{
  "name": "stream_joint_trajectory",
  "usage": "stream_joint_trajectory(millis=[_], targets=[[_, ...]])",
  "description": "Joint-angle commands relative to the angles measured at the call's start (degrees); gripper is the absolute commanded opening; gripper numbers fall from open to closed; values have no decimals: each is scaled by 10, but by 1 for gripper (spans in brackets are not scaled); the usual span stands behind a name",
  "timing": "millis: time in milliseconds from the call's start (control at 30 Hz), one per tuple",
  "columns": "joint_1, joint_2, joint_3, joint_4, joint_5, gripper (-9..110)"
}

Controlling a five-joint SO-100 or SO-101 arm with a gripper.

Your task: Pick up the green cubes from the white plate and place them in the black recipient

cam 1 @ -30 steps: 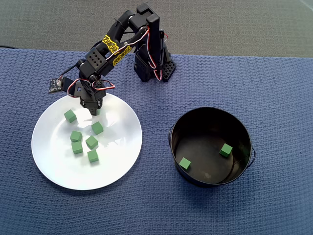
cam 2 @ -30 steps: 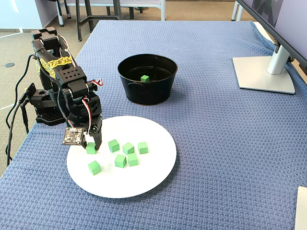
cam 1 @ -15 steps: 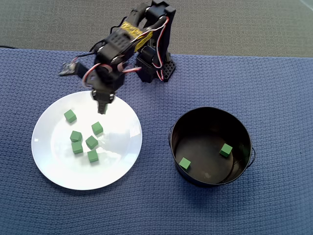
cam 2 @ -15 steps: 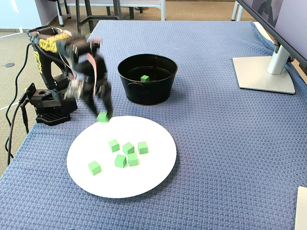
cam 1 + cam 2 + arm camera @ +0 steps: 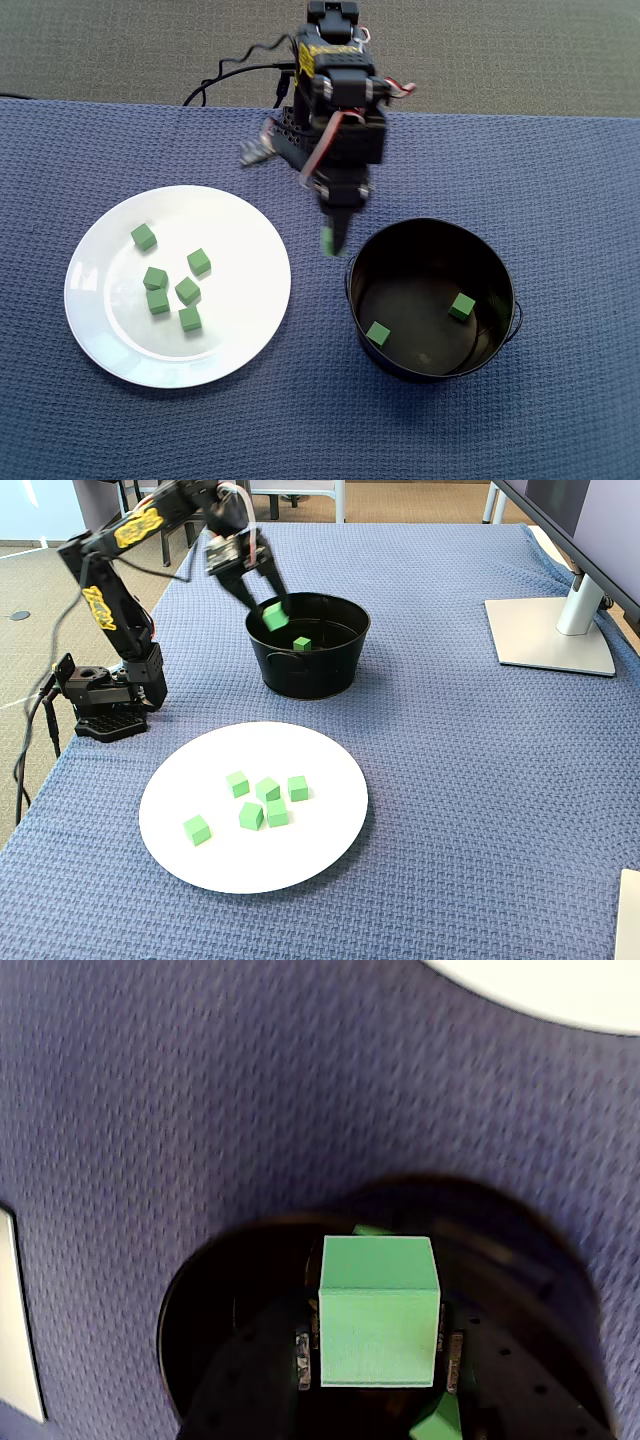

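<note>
My gripper is shut on one green cube and holds it over the near-arm rim of the black recipient. In the wrist view the held cube sits between the jaws of the gripper, above the pot's dark inside. In the overhead view the gripper is at the upper left rim of the pot. Two cubes lie inside the pot. Several green cubes lie on the white plate, which is left of the pot.
A blue woven cloth covers the table. A monitor stand is at the far right in the fixed view. The arm's base and cables are at the table's edge. A white object is at the bottom right corner.
</note>
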Motion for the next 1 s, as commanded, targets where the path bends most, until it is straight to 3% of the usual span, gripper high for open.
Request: stream_joint_trajectory(millis=[0, 433, 467, 533, 600, 833, 933, 967], targets=[[-69, -99, -119, 3, 39, 0], [-187, -238, -170, -25, 47, 0], [-189, -235, -168, -25, 40, 9], [-188, -226, -165, -17, 29, 38], [-178, -214, -160, -10, 24, 45], [-99, -161, -154, 14, -20, 46], [-43, -121, -153, 36, -40, 24], [-19, -103, -143, 42, -57, 22]])
